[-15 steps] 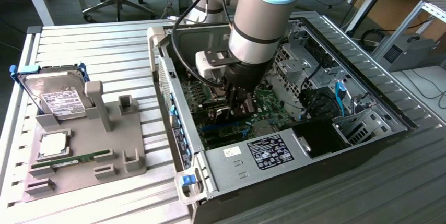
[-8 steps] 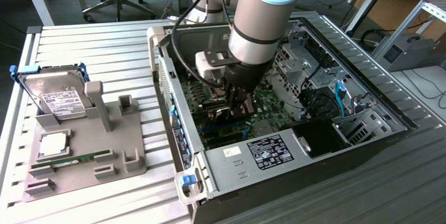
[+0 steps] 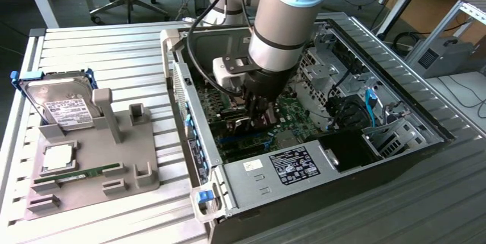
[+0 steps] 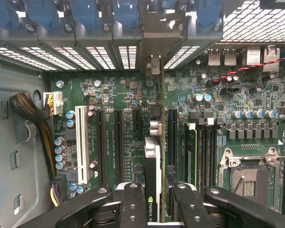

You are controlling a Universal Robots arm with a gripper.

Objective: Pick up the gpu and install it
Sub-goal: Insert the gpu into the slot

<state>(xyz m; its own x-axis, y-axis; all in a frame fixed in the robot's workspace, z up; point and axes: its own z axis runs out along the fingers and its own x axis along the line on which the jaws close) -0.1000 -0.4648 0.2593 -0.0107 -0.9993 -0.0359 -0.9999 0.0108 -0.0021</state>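
My gripper [image 3: 256, 118] reaches down into the open computer case [image 3: 414, 104], over the green motherboard [image 3: 292, 110]. It is shut on the gpu [image 4: 153, 168]. In the wrist view the gpu stands edge-on between the two black fingers [image 4: 133, 202], in line with a long black expansion slot [image 4: 162, 137]. Its silvery bracket [image 4: 153, 66] reaches toward the rear slot openings of the case. In the exterior view the gpu [image 3: 244, 125] is a dark piece under the fingers, low over the board. Whether its edge sits in the slot I cannot tell.
On the exterior view's left, a grey holder [image 3: 99, 164] carries a hard drive [image 3: 61, 104], a square chip [image 3: 59, 157] and a green memory stick [image 3: 83, 173]. Inside the case a cable bundle [image 4: 31, 111], a white slot [image 4: 80, 142] and a processor socket [image 4: 249, 175] flank the card.
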